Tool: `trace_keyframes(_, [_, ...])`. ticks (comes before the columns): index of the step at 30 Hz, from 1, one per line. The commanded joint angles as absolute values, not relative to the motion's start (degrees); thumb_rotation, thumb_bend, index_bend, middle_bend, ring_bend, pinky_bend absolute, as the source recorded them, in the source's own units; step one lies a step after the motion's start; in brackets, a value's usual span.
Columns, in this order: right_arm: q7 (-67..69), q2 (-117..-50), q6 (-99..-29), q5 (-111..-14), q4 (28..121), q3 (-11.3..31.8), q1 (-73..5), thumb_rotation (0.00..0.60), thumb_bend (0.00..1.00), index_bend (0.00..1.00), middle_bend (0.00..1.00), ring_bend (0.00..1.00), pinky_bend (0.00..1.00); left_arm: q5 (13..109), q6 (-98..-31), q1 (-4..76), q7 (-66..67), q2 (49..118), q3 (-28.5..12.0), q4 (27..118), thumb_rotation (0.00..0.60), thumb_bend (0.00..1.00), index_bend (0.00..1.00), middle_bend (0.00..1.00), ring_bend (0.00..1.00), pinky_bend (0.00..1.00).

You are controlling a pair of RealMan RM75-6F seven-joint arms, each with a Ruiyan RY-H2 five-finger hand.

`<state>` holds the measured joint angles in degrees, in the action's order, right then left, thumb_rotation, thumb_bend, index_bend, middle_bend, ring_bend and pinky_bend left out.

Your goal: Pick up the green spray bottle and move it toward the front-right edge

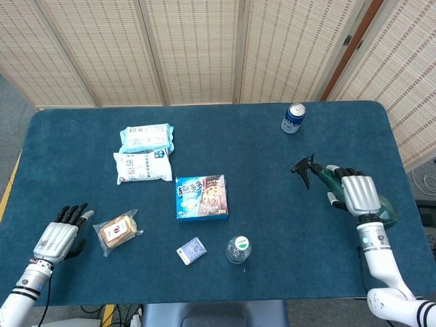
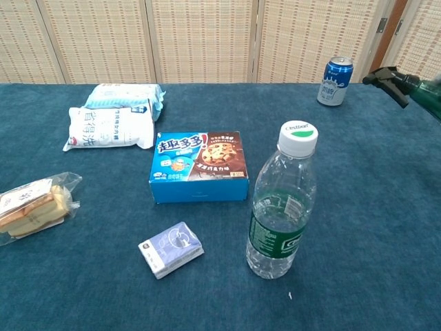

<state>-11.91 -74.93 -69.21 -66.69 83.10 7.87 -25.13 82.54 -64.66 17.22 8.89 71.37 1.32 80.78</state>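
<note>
Blue table (image 1: pixel 259 157), right hand (image 1: pixel 359 193) gripping green spray bottle (image 1: pixel 327 176) lengthwise, nozzle leftward

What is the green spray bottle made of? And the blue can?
The green spray bottle, held by the right hand, looks like see-through tinted plastic, glossy, with a black plastic trigger. The blue can is probably metal: its top rim looks silvery.

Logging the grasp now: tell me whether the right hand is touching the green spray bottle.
Touching. In the head view the right hand wraps over the green spray bottle, fingers curled round its neck.
</note>
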Motion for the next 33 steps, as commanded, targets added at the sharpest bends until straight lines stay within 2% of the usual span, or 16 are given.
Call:
trace_keyframes(1, [-9.1,-74.3,-70.9,-69.3,83.2,7.9,-24.0,0.6,0.32,0.36,0.48,0.32,0.41,82.4,-64.7,17.3,9.3,71.4,1.3,81.0,0.6,0.44,0.09,0.0,0.0,0.0])
trace_keyframes(9, [-2.9,-76.0,-74.9,-75.3,80.5,7.7,-22.5,0.6,0.32,0.37,0.49,0.33,0.41,81.9,-65.0,17.1,10.7,71.4,1.5,81.9,0.6,0.44,0.09,0.0,0.0,0.0])
trace_keyframes(19, [6.7,-80.4,-80.8,-82.0,72.3,7.4,-20.9,0.6,0.32,0.37,0.49,0.33,0.41,81.0,-66.0,16.4,13.8,70.7,1.7,84.3,0.6,0.44,0.09,0.0,0.0,0.0])
trace_keyframes(33, [20.1,-90.0,-87.1,-87.3,55.8,7.5,-20.5,0.6,0.32,0.37,0.49,0.33,0.41,79.2,-66.3,16.1,18.2,70.4,1.7,86.8,0.6,0.44,0.09,0.0,0.0,0.0])
